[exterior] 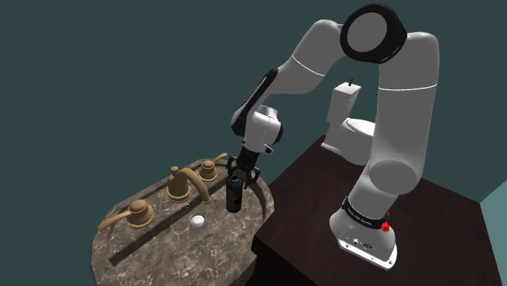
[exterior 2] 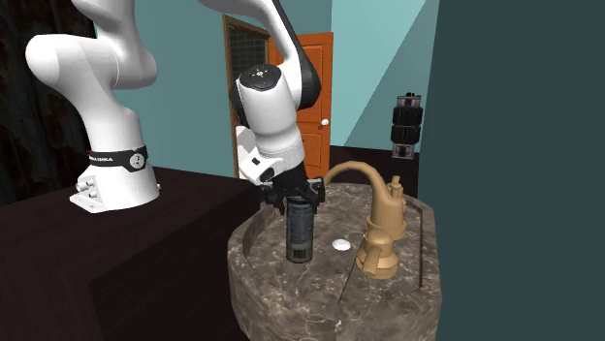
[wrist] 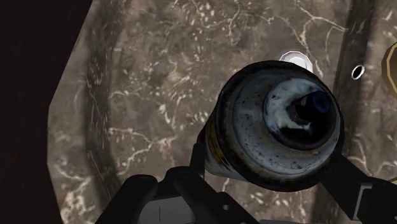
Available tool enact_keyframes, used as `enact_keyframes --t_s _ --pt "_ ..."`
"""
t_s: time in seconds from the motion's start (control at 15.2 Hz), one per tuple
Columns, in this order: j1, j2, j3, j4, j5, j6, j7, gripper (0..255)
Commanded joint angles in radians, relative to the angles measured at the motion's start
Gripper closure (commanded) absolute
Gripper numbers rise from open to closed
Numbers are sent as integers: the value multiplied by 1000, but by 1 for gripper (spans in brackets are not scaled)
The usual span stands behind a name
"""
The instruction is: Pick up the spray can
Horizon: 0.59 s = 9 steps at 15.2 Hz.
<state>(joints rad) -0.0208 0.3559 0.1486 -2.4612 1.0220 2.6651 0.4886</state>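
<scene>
Spray can top nearest lens, pale worn cap, dark nozzle. Can stands upright in marbled stone sink basin, base seemingly on basin floor, just beside white drain plug, bronze faucet near. Black gripper straddles can's upper part, fingers still open and not yet pressed against its sides. Step, as judged: gripper in place, grasp pending. Next move calls for closing fingers on can, then a straight vertical rise, firm grip, clearance from faucet spout.
</scene>
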Motion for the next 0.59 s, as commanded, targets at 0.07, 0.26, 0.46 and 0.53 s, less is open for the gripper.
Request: enact_keyframes --t_s 0.07,0.26,0.46,0.53 --pt "7 -50 -12 -18 -36 -25 43 255" --pt "13 -97 -22 -33 -72 -51 85 255" --pt "17 -144 -32 -46 -109 -78 127 255" --pt "18 -159 -35 -50 -121 -87 141 255"
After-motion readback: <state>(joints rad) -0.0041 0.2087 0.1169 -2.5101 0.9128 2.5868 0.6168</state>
